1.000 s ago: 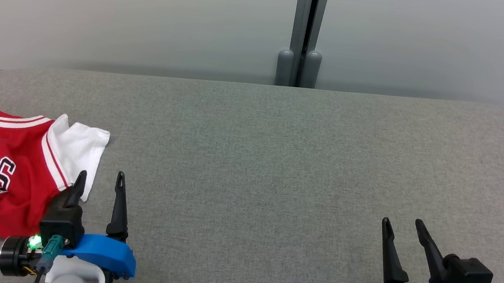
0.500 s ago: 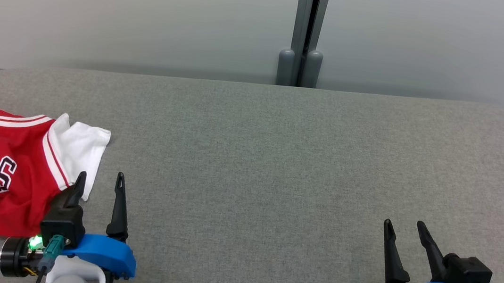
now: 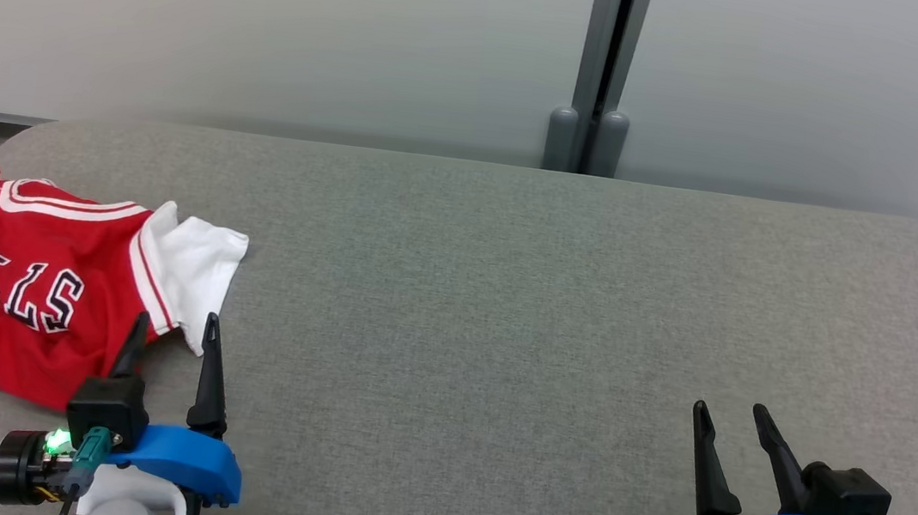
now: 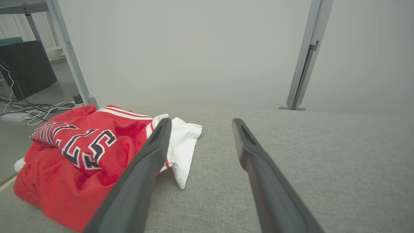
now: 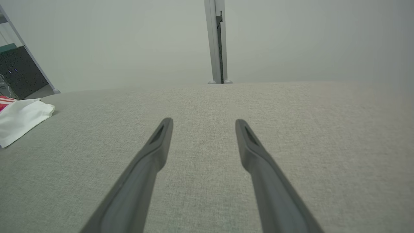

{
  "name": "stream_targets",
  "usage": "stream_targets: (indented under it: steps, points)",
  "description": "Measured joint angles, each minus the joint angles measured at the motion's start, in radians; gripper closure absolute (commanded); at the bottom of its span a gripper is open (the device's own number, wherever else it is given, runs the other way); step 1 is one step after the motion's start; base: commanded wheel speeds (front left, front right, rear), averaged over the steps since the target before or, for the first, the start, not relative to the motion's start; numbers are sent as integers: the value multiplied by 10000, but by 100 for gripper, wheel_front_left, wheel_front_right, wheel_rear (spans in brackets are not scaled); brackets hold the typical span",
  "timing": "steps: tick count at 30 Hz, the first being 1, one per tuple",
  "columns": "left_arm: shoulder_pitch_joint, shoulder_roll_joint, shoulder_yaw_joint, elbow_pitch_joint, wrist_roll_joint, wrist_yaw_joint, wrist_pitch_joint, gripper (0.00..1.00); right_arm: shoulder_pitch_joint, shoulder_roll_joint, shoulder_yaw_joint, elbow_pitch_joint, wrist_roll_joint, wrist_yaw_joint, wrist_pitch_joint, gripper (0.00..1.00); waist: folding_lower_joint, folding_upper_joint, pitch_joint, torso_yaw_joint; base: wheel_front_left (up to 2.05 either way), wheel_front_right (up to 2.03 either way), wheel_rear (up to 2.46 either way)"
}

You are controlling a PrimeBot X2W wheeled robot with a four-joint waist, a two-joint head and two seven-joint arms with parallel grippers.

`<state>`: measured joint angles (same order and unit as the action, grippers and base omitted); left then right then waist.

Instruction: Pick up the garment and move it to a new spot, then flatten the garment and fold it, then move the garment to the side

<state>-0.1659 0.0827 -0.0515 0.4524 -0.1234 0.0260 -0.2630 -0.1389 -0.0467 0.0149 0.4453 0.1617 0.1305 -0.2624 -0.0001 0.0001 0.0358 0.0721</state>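
The garment [image 3: 33, 278] is a red jersey with white trim, black-and-white lettering and a white sleeve, lying crumpled at the table's left edge. In the left wrist view the garment [image 4: 84, 152] lies left of my fingers, its white sleeve reaching toward them. My left gripper [image 3: 176, 329] is open just in front of the garment's near right corner, with nothing between its fingers [image 4: 152, 155]. My right gripper [image 3: 728, 413] is open and empty at the lower right, far from the garment. The right wrist view catches the white sleeve [image 5: 19, 121] at its left edge.
The grey fabric-covered table [image 3: 506, 297] spreads wide to the right of the garment. A pale wall with a grey vertical post [image 3: 606, 67] stands behind it. A metal frame leg [image 4: 69, 55], a dark cabinet and floor cables [image 4: 29, 110] lie beyond the table's left edge.
The head camera has turned left, so the whole picture has shifted right and more of the garment shows. The left gripper now points closer to the garment's sleeve. Both grippers stay open.
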Motion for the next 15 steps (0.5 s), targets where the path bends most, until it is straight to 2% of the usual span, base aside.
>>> stream_targets:
  steps: [15]
  points:
    - [25, 311, 142, -339, -186, 272, 21, 0, 49, 0, 169, -267, 127, 0, -2, 0, 0, -1, -75, 1723, 0, 0, 0]
